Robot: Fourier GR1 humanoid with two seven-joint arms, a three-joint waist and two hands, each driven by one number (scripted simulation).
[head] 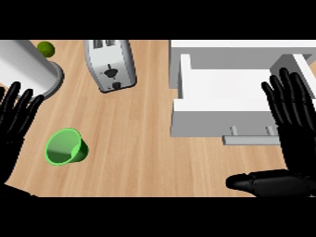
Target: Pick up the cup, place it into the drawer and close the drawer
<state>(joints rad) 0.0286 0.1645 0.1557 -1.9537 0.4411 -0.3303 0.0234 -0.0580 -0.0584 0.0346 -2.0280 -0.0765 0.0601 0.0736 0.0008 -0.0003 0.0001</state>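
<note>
wooden counter (153, 139) holds green cup (66, 147) left of open drawer (218, 121).

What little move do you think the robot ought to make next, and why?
Probably the left hand should reach down to the green cup, which stands upright on the counter just beside it, held by nothing. The left hand is open, and the drawer already stands open, so picking up comes first.

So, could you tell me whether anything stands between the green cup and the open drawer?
Nothing visible does: only wooden counter lies between the green cup and the open drawer. The toaster stands farther back, off that path. The open right hand shows over the drawer's right side.
</note>
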